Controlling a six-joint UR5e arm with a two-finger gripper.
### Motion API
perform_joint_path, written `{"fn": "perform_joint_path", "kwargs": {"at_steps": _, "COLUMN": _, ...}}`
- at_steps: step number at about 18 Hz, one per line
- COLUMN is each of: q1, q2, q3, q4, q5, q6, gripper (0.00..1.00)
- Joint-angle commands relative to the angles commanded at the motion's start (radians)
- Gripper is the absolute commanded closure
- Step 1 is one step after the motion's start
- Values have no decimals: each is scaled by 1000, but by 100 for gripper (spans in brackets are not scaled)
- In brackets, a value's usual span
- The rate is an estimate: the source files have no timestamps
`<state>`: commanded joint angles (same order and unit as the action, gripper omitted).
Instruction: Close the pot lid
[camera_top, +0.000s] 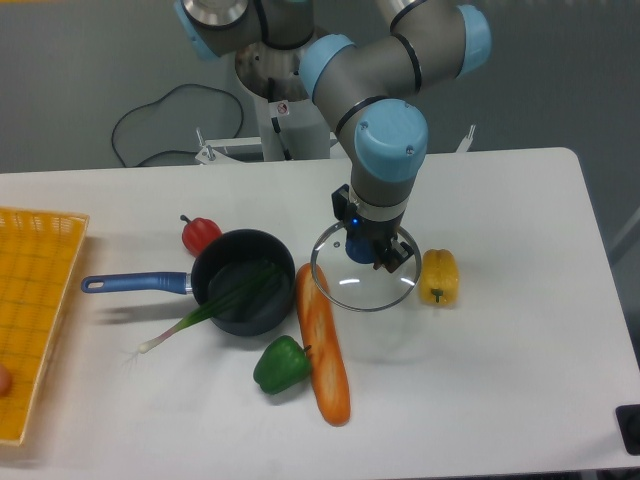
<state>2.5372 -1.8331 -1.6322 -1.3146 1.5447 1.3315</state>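
- pot (243, 281): centre-left of frame, upright, mouth up, uncovered. Long axis runs along the handle (135, 283), which points straight left toward the frame's left edge, roughly horizontal.
- pot look: small, round, dark grey/black, dark inside; blue straight handle.
- pot lid (364, 270): just right of frame centre, right of the pot and apart from it. Disc roughly level, slightly tilted, faint shadow on the table below it, so it looks lifted off the surface.
- lid look: clear glass, thin metal rim, blue knob at centre mostly hidden by the gripper.
- gripper (368, 250): comes down from above onto the lid's centre, fingers clenched on the knob, carrying the lid.
- counts: 1 pot, 1 lid, 1 arm.
- other items, 1 each: spring onion (205, 312) lying diagonally, green end in the pot, white end on the table lower left; baguette (322, 345) between pot and lid, long axis near vertical in frame; green pepper (281, 365) below the pot, touching the baguette; red pepper (200, 235) just upper left of the pot; yellow pepper (438, 277) just right of the lid rim.
- yellow basket (30, 310) at the left edge of frame, on the white table (500, 380).
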Motion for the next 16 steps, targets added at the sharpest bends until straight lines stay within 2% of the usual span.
{"fn": "perform_joint_path", "kwargs": {"at_steps": 16, "q1": -11, "q2": 5, "q3": -20, "q4": -2, "q5": -28, "q6": -26, "gripper": 56}}
